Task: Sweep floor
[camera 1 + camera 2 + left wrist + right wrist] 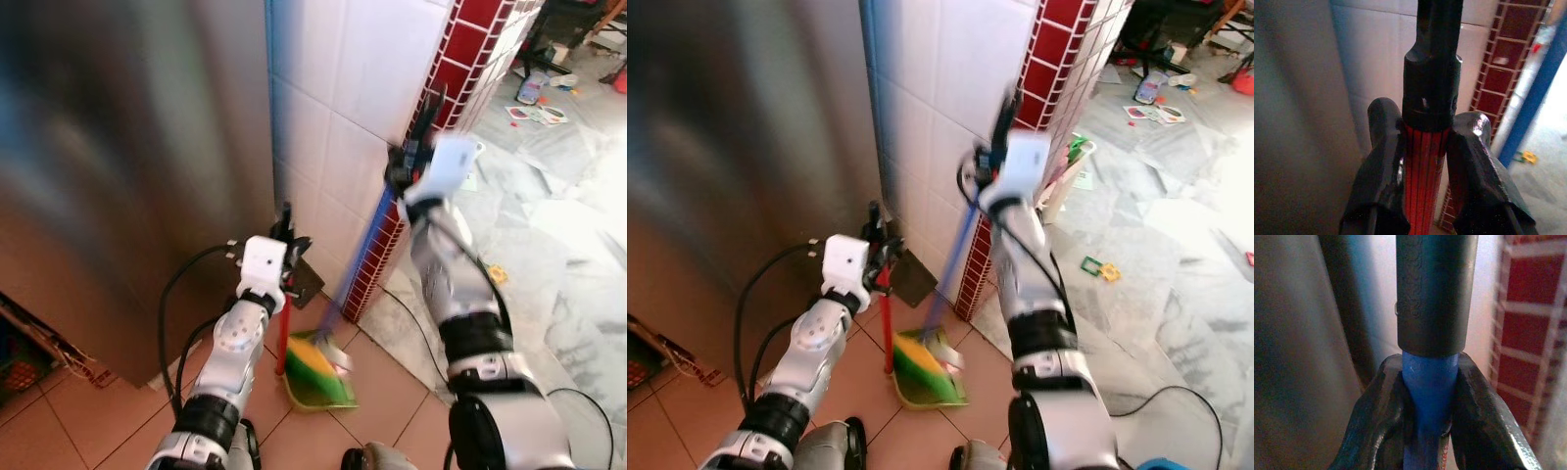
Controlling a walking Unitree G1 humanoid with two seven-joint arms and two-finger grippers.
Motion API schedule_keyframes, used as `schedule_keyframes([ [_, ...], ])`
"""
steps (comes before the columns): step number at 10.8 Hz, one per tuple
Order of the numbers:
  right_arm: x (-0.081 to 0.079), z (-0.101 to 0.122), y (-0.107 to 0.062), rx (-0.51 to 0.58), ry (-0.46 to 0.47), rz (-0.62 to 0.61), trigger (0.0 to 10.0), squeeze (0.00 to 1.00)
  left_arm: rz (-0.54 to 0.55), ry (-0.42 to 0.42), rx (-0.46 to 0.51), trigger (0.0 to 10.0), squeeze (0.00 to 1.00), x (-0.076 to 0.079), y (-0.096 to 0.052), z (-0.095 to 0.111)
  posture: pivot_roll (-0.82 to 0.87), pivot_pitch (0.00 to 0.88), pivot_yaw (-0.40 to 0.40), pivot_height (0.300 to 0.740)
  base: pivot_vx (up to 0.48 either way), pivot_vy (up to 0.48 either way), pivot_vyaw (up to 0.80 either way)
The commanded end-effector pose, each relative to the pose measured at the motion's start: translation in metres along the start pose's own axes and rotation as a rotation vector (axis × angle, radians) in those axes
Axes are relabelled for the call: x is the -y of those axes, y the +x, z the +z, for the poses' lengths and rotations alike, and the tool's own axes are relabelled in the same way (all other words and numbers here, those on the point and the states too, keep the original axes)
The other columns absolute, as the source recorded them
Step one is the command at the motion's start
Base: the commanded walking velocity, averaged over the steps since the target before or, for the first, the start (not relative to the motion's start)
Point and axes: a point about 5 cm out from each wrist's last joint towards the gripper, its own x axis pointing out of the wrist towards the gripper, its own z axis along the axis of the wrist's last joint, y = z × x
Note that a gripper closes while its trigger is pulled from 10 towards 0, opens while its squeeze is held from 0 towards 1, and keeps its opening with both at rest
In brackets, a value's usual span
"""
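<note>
Could bump the white tile wall [333,117] with the broom [364,257], being so close to it. Could also slip out of the grip, being held high up near the black end cap. Could tip the dustpan [315,374] and spill, held by its thin red handle [283,338] alone.

Right gripper [416,147] raised high at about 1 o'clock, arm stretched up, clenched around the blue broom stick. Left gripper [284,235] lower at about 11 o'clock, arm bent, squeezed tight on the red handle just under its black cap. Broom head down in the green and yellow dustpan on the orange floor [392,392], near the red brick post [460,59] and the shiny fridge [118,176].
</note>
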Motion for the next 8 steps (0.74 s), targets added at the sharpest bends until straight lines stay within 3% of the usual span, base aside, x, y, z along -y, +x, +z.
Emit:
schedule_keyframes([
  [1,-0.001,0.037,0.007,0.156,-0.089,0.052,10.0,0.00,-0.079,-0.014,-0.022,10.0,0.00,0.012,0.001,-0.001,-0.08,0.070,-0.036,0.740,0.000,0.000,0.00],
  [3,0.016,0.045,0.004,0.192,-0.202,0.028,10.0,0.00,-0.129,-0.009,-0.006,10.0,0.00,0.011,-0.002,0.008,-0.07,0.065,-0.024,0.740,0.000,0.000,0.00],
  [6,0.039,0.050,0.001,0.220,-0.385,-0.079,10.0,0.00,-0.254,-0.017,-0.017,10.0,0.00,0.016,-0.011,0.007,-0.06,0.063,-0.008,0.740,0.000,0.000,0.00],
  [8,0.052,0.038,-0.008,0.180,-0.455,-0.126,10.0,0.00,-0.312,-0.003,-0.021,10.0,0.00,0.013,-0.023,0.008,-0.05,0.063,0.003,0.740,0.000,0.000,0.00],
])
